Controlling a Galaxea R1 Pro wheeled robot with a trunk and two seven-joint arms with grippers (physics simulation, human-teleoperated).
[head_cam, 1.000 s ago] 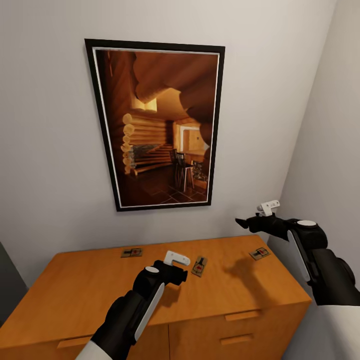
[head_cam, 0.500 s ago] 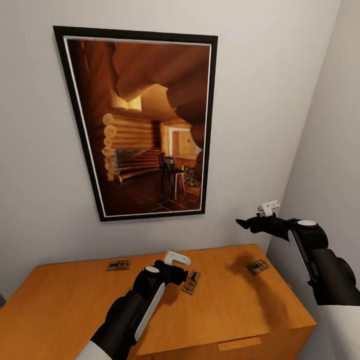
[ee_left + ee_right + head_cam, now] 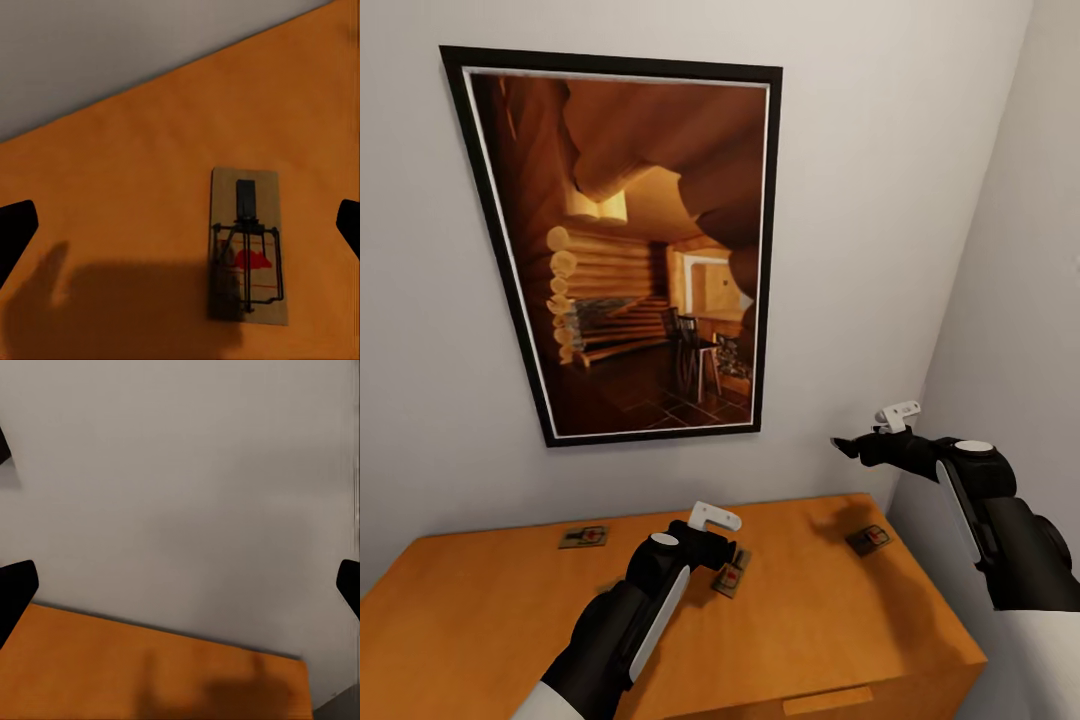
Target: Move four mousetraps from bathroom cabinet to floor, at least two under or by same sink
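Three small flat tan-wood mousetraps lie flat on the top of the low orange-brown wooden cabinet [image 3: 840,610]: the left mousetrap [image 3: 582,537] sits near the back edge by the wall, the middle mousetrap [image 3: 730,577] lies just beyond the left arm's wrist, and the right mousetrap [image 3: 868,539] rests near the cabinet's right end. The left wrist view gives the detail the head view lacks: the middle mousetrap [image 3: 247,259] is a plain rectangular board carrying a dark wire frame, a black tab and a red spot, lying in the shadow of the arm; no writing can be read on it. The left gripper [image 3: 180,229] hangs above this trap, its two dark fingertips [image 3: 13,232] spread wide apart at the edges of that view and holding nothing. The right gripper [image 3: 180,585] is raised in the air over the right end of the cabinet top, its dark fingertips likewise wide apart and empty, facing the smooth pale grey wall [image 3: 187,472]. In the head view a large black-framed picture of a log-cabin interior [image 3: 640,250] hangs on the wall above the cabinet.
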